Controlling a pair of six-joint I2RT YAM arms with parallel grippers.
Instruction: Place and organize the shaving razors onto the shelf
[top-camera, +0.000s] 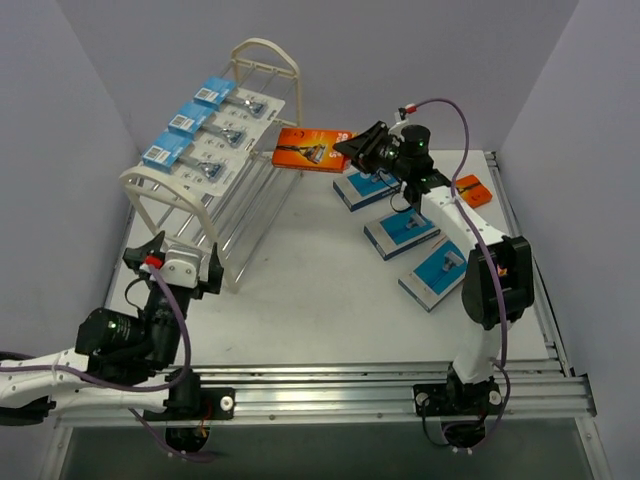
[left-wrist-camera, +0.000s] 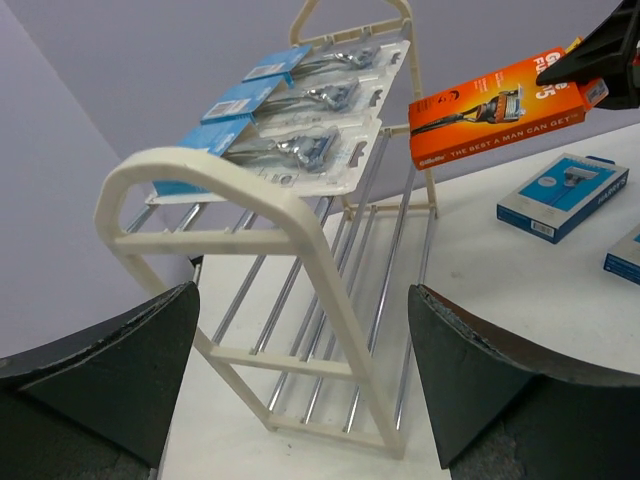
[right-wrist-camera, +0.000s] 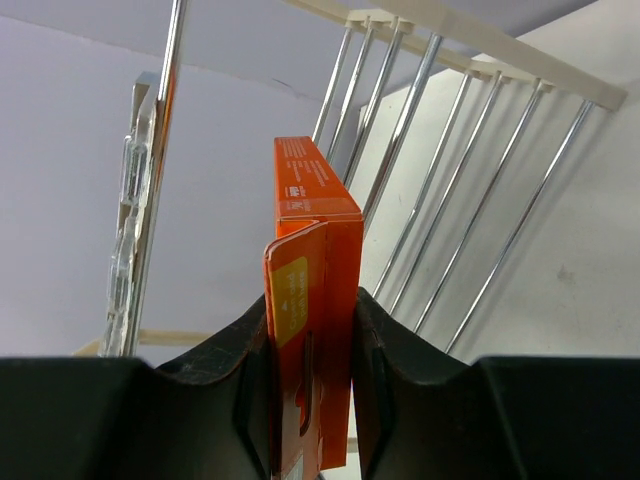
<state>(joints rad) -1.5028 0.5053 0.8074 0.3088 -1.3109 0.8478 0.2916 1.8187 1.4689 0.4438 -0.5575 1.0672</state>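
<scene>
One orange box (top-camera: 310, 148), clamped by right tool (top-camera: 357, 148), long axis toward shelf (left-wrist-camera: 185, 165)

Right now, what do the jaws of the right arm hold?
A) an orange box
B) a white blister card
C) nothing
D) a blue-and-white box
A: in the right wrist view the jaws press on both flat faces of the orange box, which is in the air close to the shelf.
</scene>
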